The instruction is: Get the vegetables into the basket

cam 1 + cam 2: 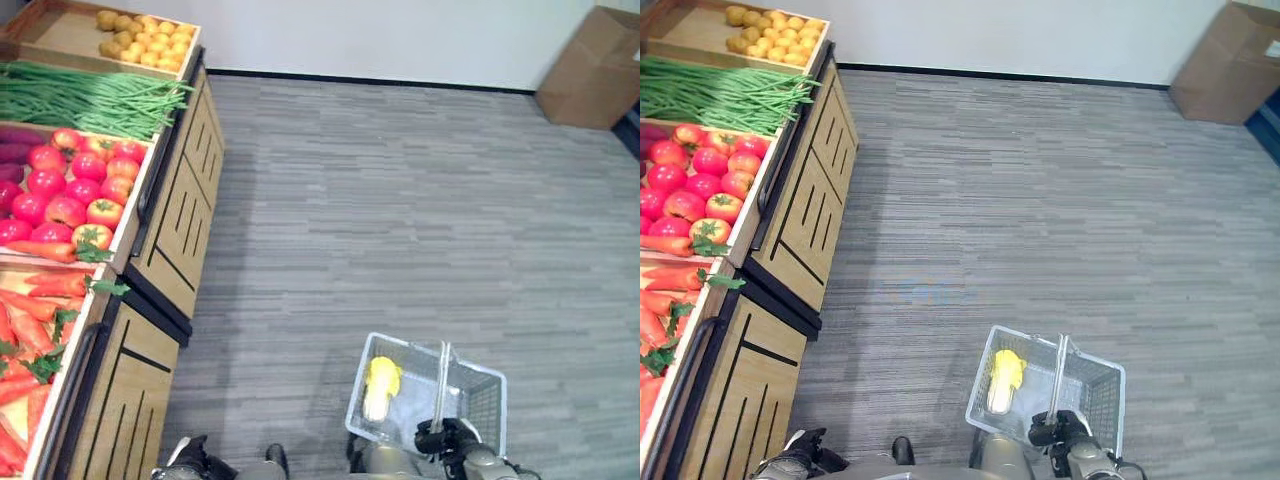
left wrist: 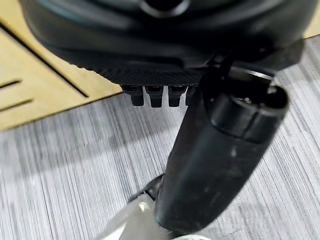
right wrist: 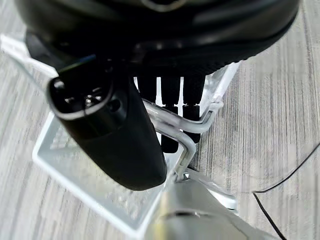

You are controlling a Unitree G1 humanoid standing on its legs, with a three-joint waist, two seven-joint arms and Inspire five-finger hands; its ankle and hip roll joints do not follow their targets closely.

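In the left eye view, a wire basket (image 1: 428, 400) hangs over the grey floor (image 1: 400, 200) at the lower right. The right hand (image 1: 445, 437) is curled around the basket handle (image 1: 439, 385) and carries it. Inside the basket lies one yellow vegetable (image 1: 381, 385), against the side nearer the stand. On the left is a wooden produce stand (image 1: 170, 230). Its bins hold potatoes (image 1: 145, 38), green beans (image 1: 85, 100), tomatoes (image 1: 75, 185) and carrots (image 1: 30, 330). A cardboard box (image 1: 590, 70) stands in the far right corner by the white wall (image 1: 380, 35). The left hand (image 1: 185, 458) shows at the bottom edge, close to the stand front.

In the right eye view, the same scene appears, with the basket just in front of the robot and well apart from the bins.

In the left wrist view, the left hand's fingers (image 2: 155, 95) are spread open and hold nothing. Past them are the floor and the wooden panel of the stand.

In the right wrist view, the right hand's fingers (image 3: 170, 100) are hooked around the metal handle, and the basket mesh shows below them.
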